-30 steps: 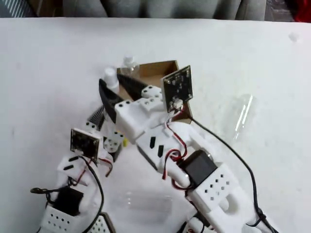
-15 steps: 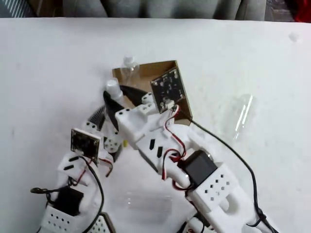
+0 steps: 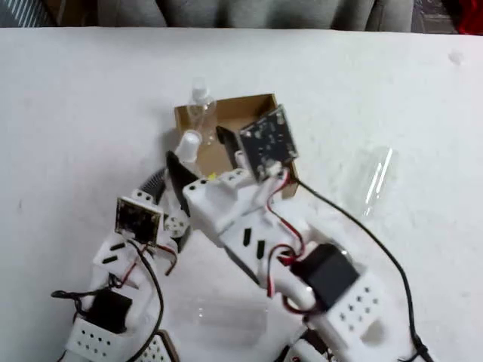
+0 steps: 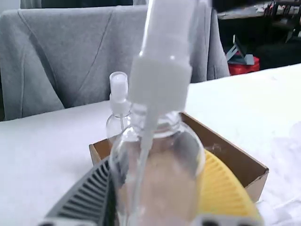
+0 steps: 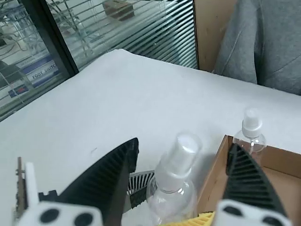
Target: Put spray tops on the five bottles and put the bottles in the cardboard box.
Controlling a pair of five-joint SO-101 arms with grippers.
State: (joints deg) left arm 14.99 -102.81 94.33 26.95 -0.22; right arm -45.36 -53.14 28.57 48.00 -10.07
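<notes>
My left gripper (image 4: 157,193) is shut on a clear bottle (image 4: 155,160) fitted with a white spray top (image 4: 162,70). The bottle stands upright between a grey ribbed finger and a yellow one. In the high view this bottle (image 3: 187,145) is just beside the cardboard box (image 3: 245,103), at its left wall. My right gripper (image 5: 183,147) is open, its two black fingers (image 5: 106,174) on either side of the spray top without touching it. A second bottle (image 5: 249,134) with a spray top stands in the box's far corner (image 3: 200,105).
A clear bottle (image 3: 377,177) lies on the white table to the right of the box. Another clear item (image 3: 226,317) lies near the table's front edge between the arms. Grey chairs stand behind the table's far edge.
The held bottle has shifted nearer and to the right, closer to the box wall. The right wrist has turned and moved right along with it.
</notes>
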